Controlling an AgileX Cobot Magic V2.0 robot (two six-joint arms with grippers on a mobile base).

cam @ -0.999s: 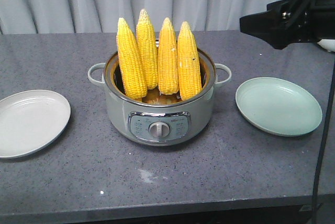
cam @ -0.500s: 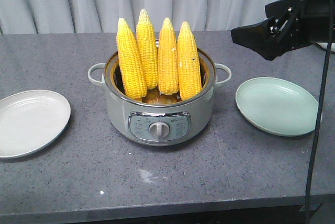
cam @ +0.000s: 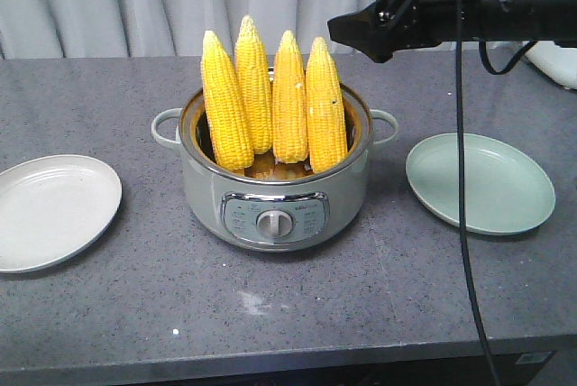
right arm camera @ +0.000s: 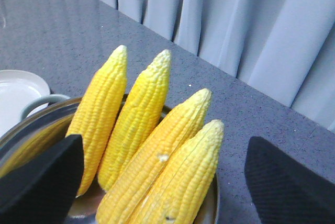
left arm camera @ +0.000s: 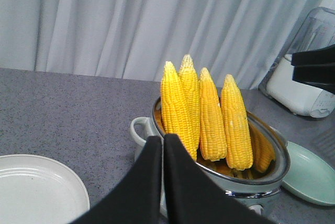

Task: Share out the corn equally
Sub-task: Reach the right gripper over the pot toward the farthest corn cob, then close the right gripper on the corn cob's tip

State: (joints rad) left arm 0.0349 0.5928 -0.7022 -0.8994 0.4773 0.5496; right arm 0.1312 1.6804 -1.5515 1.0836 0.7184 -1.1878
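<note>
While poised with the right gripper up beside the corn, grips nothing. Has those jaws spread wide, one finger out to each side in the wrist view, with the cob tips lying below and between them, touching neither. Seen from the front, hangs just above and to the outer side of the nearest cob tip, apart from it.

Has the left gripper with jaws pressed together on nothing. Finds the corn just beyond and above those fingertips, a little off to one side, not touching.

Counts four cobs, all standing nearly upright, pale tips up, side by side inside one pot. Counts two plates: one white plate off to the outer side of the left jaws, one pale green plate below and outward of the right jaws. Finds pot and both plates on one grey table. Counts one black cable, hanging from the right arm across the green plate.
</note>
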